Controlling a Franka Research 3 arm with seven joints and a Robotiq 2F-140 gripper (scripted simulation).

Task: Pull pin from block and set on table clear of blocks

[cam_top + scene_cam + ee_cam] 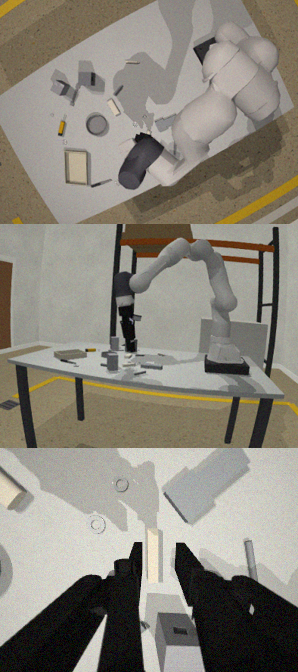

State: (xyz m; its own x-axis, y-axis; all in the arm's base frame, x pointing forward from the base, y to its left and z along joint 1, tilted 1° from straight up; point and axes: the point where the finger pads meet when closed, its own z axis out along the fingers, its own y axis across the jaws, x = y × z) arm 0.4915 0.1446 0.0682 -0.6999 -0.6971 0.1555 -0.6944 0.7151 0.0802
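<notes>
The cream pin (153,555) (148,132) (128,365) lies on the table, wholly outside the block. A grey block (182,655) (113,362) stands upright close to one end of the pin. In the wrist view its shaded side, with a dark square hole, faces the pin across a gap. My gripper (158,555) (131,350) is partly open and empty. Its fingertips are above the pin, one to each side, with free space between them and it. In the top view the arm hides the pin's block.
Two other grey blocks (86,79) (63,88) stand far off. A grey stepped plate (165,122) (205,488) lies near the pin. A cream bar (113,107), a round container (97,125), a tray (88,167), a yellow-handled tool (61,128) and small rings (122,484) (97,524) lie around.
</notes>
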